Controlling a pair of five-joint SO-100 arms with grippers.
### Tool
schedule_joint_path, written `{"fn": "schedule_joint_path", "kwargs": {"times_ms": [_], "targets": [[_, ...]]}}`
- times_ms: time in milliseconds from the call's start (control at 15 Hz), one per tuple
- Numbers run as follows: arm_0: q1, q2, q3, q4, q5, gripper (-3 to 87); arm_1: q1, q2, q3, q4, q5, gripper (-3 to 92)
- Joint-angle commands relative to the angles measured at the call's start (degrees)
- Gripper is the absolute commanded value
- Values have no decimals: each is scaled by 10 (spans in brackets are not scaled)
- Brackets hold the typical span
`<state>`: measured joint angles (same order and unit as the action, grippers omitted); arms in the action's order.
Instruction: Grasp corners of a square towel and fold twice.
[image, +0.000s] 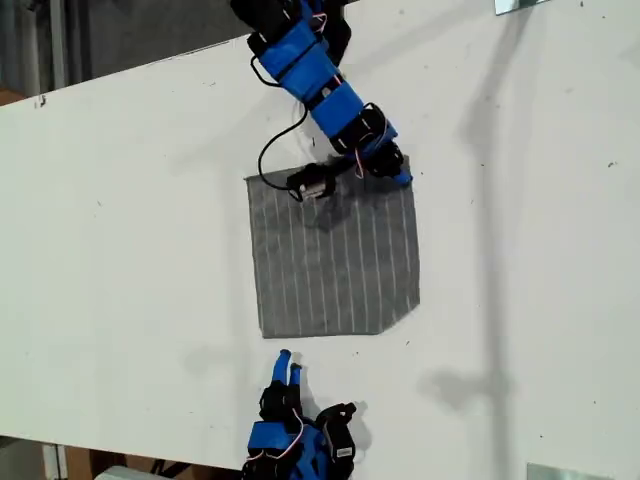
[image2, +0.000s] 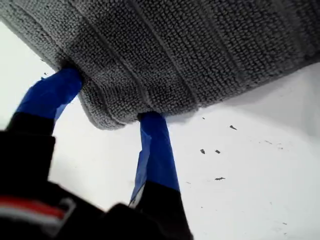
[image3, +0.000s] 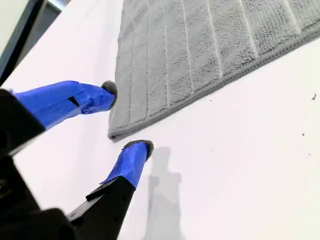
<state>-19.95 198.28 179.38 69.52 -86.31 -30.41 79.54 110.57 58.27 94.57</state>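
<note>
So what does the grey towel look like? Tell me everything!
The towel is a grey square of looped, fuzzy-looking cloth with thin pale stripes, lying mostly flat on the white table. One corner, towards the exterior view's lower right, looks cut off. My first gripper has its fingers round a top corner. My second gripper is open at another corner, not gripping it.

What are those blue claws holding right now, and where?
My first gripper pinches a corner of the towel. My second gripper holds nothing, open around another corner.
</note>
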Motion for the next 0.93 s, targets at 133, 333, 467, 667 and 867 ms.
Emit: {"fn": "schedule_joint_path", "kwargs": {"times_ms": [133, 333, 467, 667, 867], "targets": [[41, 0, -28, 6, -18, 168, -7, -9, 11, -33, 10, -1], [117, -103, -192, 71, -39, 154, 7, -12, 11, -31, 3, -1], [186, -345, -308, 18, -33, 155, 12, -15, 11, -30, 0, -1], [305, -632, -405, -86, -80, 164, 4, -18, 11, -31, 6, -1], [386, -805, -440, -185, -161, 177, 1, -25, 11, -37, 8, -1]]}}
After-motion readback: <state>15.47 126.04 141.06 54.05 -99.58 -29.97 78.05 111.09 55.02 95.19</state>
